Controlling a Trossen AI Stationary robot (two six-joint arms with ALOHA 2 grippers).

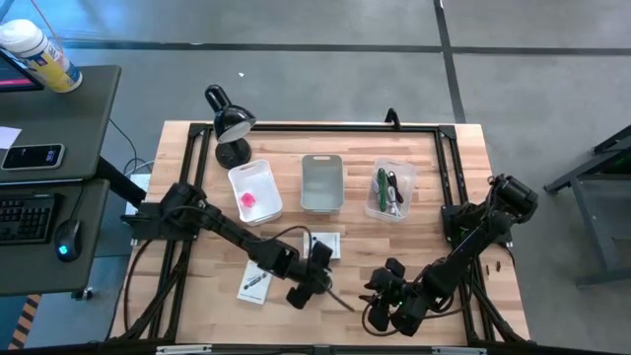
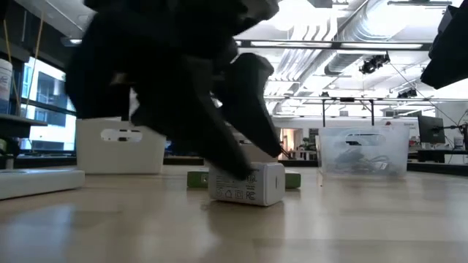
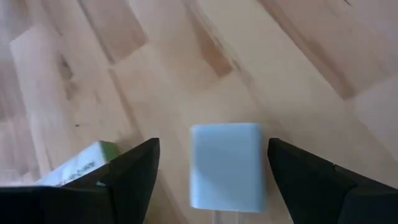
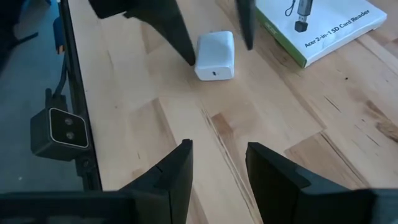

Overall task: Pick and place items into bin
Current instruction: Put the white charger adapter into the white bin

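A white cube (image 3: 225,165) with a small plug port lies on the wooden table near its front edge. My left gripper (image 3: 212,143) is open and tilted down over it, one finger (image 3: 134,177) on each side, with a gap showing on both sides. In the right wrist view the same fingers (image 4: 180,37) straddle the white cube (image 4: 215,55). A white flat packet with a green edge (image 4: 323,25) lies flat just beside it. My right gripper (image 4: 217,155) hovers open to the right of the cube, with nothing between its fingers.
Three bins stand in a row at the far side: a white bin (image 1: 254,190) holding a pink cube, a grey bin (image 1: 321,182), and a clear bin (image 1: 389,190) with cords. A second flat packet (image 1: 254,284) lies front left. A black lamp (image 1: 229,123) stands far left.
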